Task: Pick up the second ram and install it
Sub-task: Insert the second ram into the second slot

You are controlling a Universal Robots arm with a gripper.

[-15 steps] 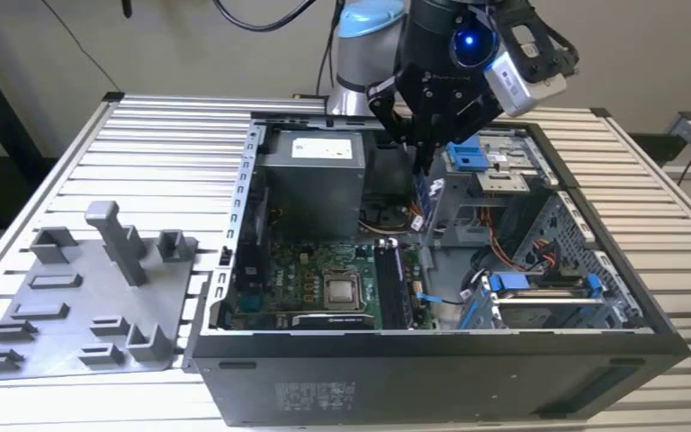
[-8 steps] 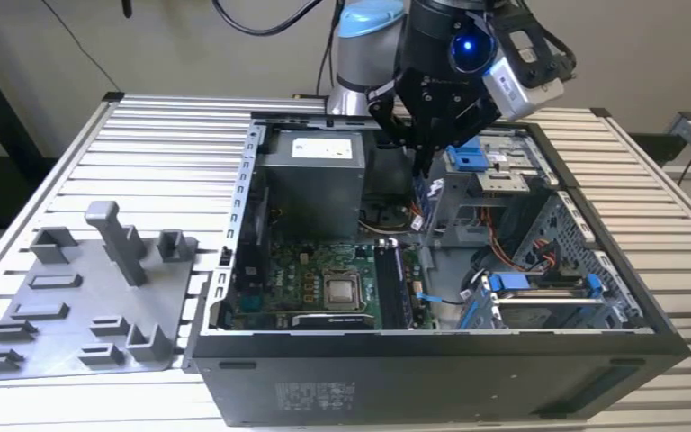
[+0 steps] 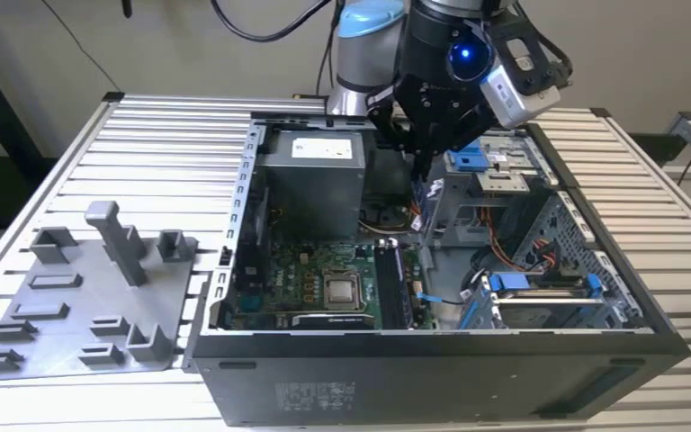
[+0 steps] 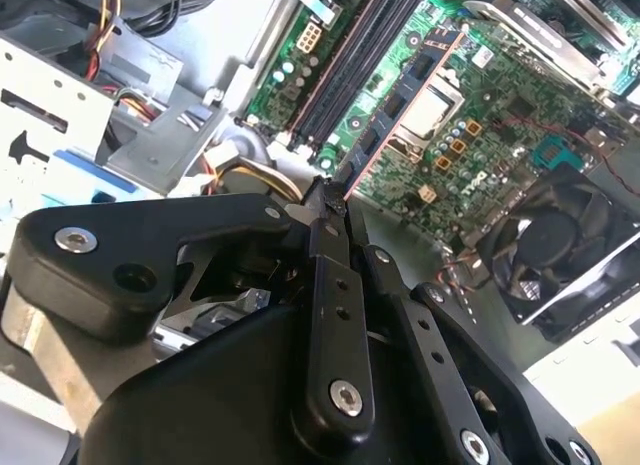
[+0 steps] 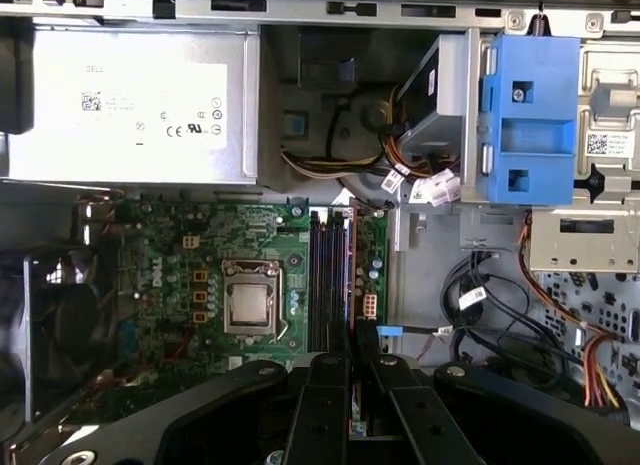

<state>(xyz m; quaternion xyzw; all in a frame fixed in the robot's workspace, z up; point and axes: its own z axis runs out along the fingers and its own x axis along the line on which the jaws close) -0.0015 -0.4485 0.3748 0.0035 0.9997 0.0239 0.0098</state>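
My gripper (image 4: 328,197) has its fingers clamped on the second ram (image 4: 400,95), holding it above the memory slots (image 5: 322,275), in line with them, not yet seated. I judge it light, stiff, thin (and brittle), best pinched across its flat faces, clear of the contacts.

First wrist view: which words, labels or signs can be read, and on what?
Power supply label: print too small to read.
Drive cage sticker: code pattern, unreadable.
Cable tags: blurred.
Memory stick in the gripper: edge-on, no label showing.
Nothing quotable.
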